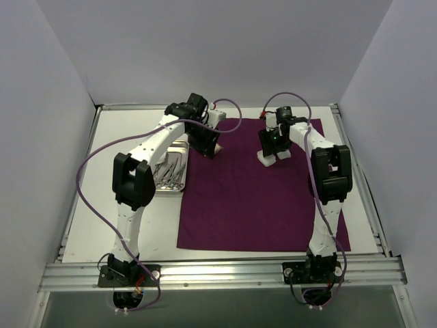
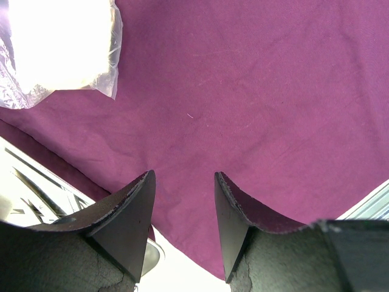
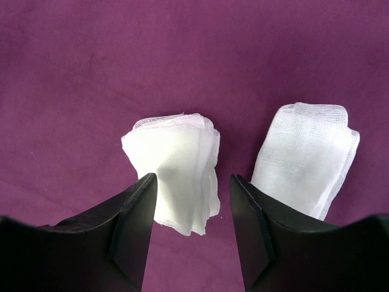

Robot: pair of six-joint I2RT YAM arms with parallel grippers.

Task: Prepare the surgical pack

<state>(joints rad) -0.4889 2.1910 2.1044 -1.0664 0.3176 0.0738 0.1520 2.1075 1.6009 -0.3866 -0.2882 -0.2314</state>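
Risk: right claw, jaws apart round gauze, may snag it on lift-off or nudge 2nd pad; left claw apart, empty, over cloth.

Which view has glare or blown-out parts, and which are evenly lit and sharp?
Left wrist: the clear bag at top left is blown out white, the purple cloth is sharp. Right wrist: even light, one gauze pad shows its weave. Top external: even light, no glare.

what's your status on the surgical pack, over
Left gripper open, empty. Right gripper open over two gauze pads on purple cloth. Tray with instruments beside cloth. Nothing blocking.
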